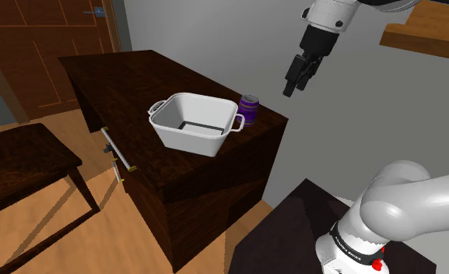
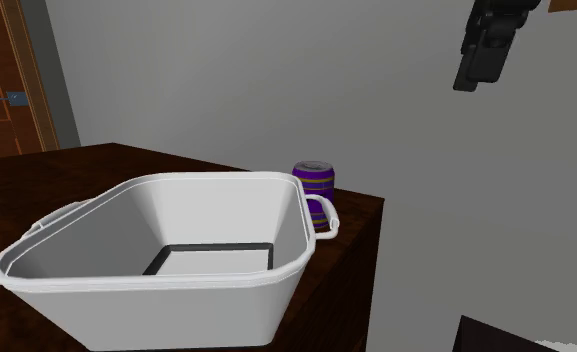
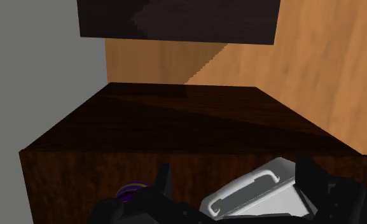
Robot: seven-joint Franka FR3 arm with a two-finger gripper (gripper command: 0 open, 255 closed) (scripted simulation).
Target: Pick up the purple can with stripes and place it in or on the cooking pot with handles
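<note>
the gripper point(image 1: 293, 84) hangs empty, its black fingers point(image 3: 163, 183) spread apart. well below the fingertips stands the can point(image 1: 250, 109), upright near the corner of the table point(image 1: 114, 74). it is purple with pale stripes and a grey top, and sits just beside one loop handle point(image 1: 237, 121) of the pot point(image 1: 185, 100). it looks light, thin-walled and smooth, so likely slippery and easy to dent. a modest squeeze across its round middle, clear of the handle, seems best. the pot is white, squarish and slope-walled; the table is dark glossy wood.
</note>
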